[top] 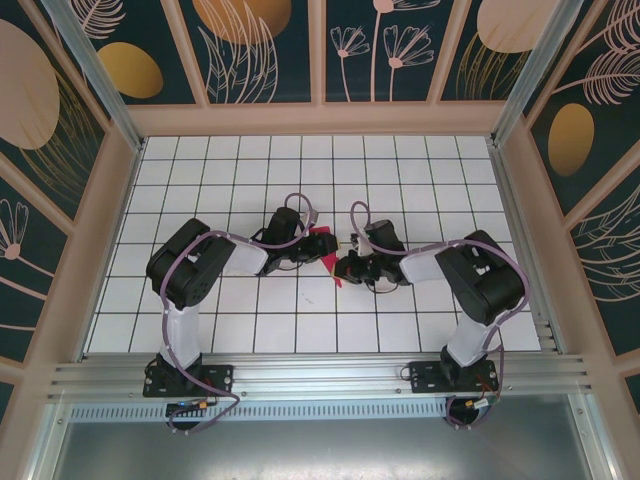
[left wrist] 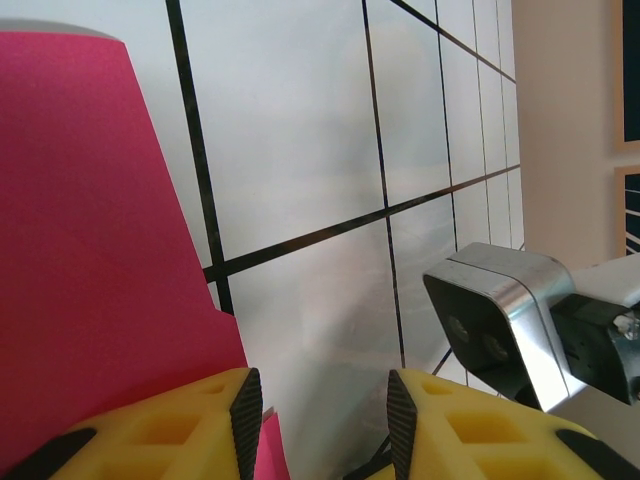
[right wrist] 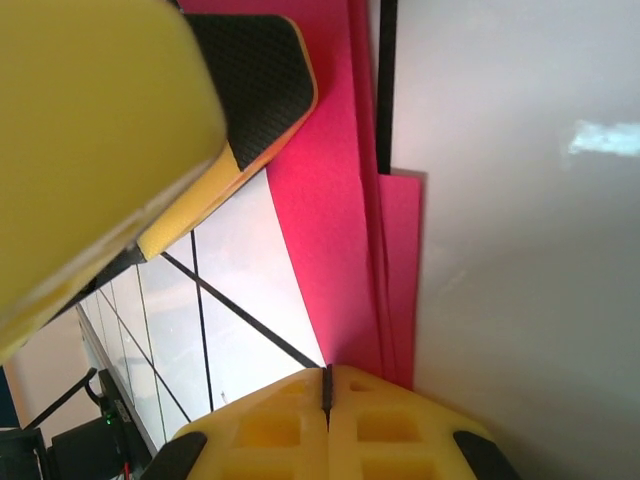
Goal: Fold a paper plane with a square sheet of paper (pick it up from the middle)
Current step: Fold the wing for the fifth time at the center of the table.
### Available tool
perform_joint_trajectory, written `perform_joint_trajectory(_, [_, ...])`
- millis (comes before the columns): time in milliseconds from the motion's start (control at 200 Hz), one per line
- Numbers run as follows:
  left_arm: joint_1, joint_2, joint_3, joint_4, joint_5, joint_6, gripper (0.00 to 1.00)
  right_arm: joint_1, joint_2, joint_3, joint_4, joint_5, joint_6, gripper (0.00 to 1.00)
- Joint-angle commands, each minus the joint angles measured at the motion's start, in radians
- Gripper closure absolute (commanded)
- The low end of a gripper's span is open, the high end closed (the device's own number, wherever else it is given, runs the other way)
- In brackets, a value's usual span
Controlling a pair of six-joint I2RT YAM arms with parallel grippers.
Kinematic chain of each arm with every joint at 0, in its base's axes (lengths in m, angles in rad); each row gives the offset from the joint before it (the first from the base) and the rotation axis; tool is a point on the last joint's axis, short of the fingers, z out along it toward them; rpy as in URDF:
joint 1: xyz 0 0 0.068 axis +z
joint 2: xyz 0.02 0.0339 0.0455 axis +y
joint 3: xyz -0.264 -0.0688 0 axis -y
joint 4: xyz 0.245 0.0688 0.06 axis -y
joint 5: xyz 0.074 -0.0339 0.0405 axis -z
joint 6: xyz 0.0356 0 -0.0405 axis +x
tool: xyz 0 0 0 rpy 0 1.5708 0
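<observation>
Magenta paper, one piece; right end effector clamps.

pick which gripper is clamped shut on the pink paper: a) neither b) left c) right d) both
c: in the right wrist view the right gripper has its fingers pressed together on the folded pink paper, while in the left wrist view the left gripper has its fingers apart, with the table showing between them.

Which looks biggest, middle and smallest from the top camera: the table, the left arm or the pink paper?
1. Table, by far the largest.
2. Left arm.
3. Pink paper, just a small patch.
</observation>
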Motion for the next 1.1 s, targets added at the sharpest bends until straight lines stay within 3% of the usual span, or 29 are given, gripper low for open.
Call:
perform_joint_trajectory(0, [0.001, 0.049, -0.01, -0.123, -0.046, 0.034, 0.59, 0.003, -0.067, -0.005, -0.12, -0.016, -0.016, 1.0])
perform_joint_trajectory(400, [0.0, 0.057, 0.001, -0.132, -0.04, 0.037, 0.59, 0.005, 0.032, -0.031, -0.159, 0.034, -0.034, 1.0])
perform_joint_trajectory(746, [0.001, 0.057, -0.001, -0.13, -0.037, 0.037, 0.59, 0.036, -0.118, 0.041, -0.213, -0.001, -0.041, 1.0])
perform_joint_trajectory(1096, [0.001, 0.06, 0.0, -0.132, -0.032, 0.038, 0.59, 0.035, 0.003, -0.005, -0.18, 0.025, -0.029, 1.0])
